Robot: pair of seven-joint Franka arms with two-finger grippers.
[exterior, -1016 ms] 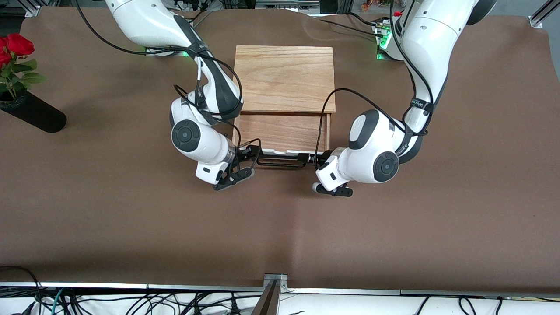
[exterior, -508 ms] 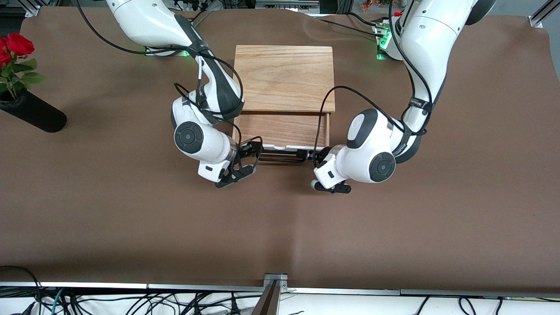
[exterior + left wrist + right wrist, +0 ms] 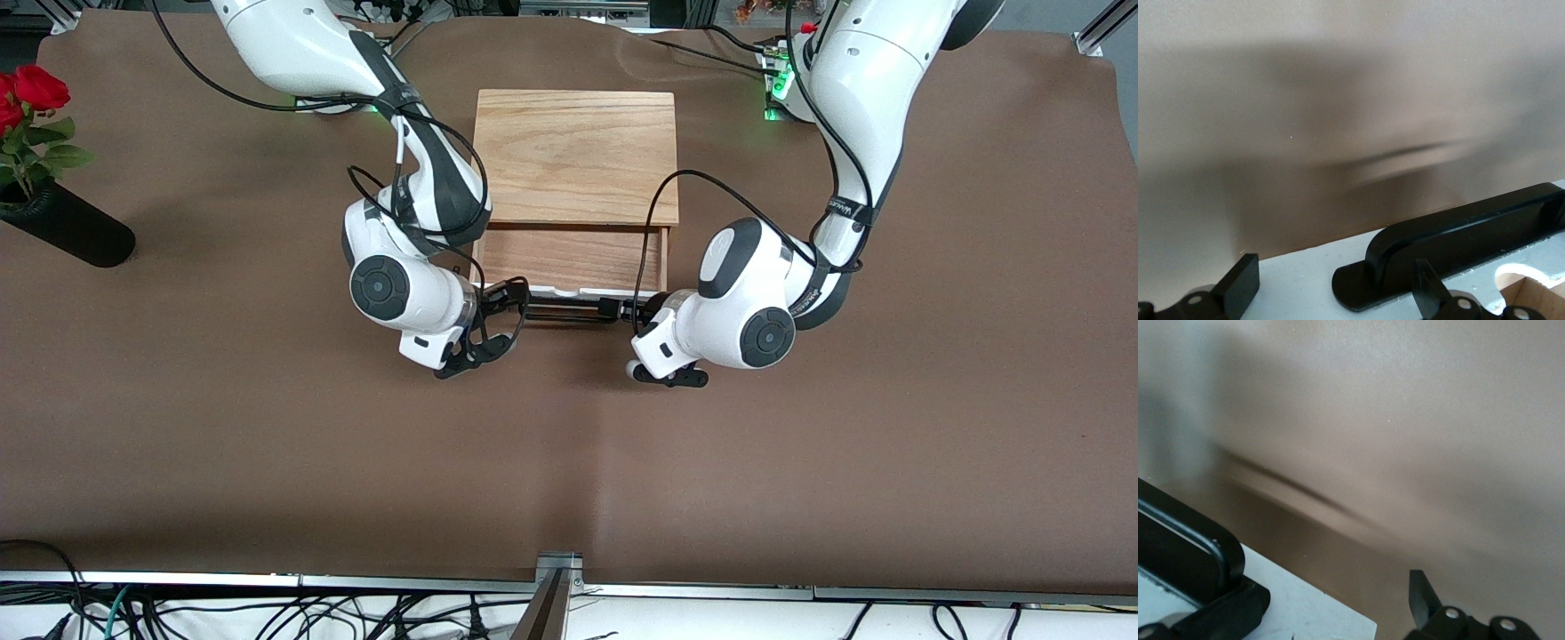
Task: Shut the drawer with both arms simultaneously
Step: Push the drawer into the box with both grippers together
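Front view: the left gripper (image 3: 626, 311) sits at the drawer (image 3: 569, 260) front's end toward the left arm, its fingers spread, one finger (image 3: 1238, 287) resting on the white panel (image 3: 1298, 283) beside the black handle (image 3: 1458, 230). The right gripper (image 3: 511, 302) is at the panel's other end, fingers likewise apart, just beside the handle's foot. From the table's centre the drawer lies toward twelve o'clock, partly pulled out of its wooden box (image 3: 576, 156). A rose vase (image 3: 62, 227) lies at nine o'clock.
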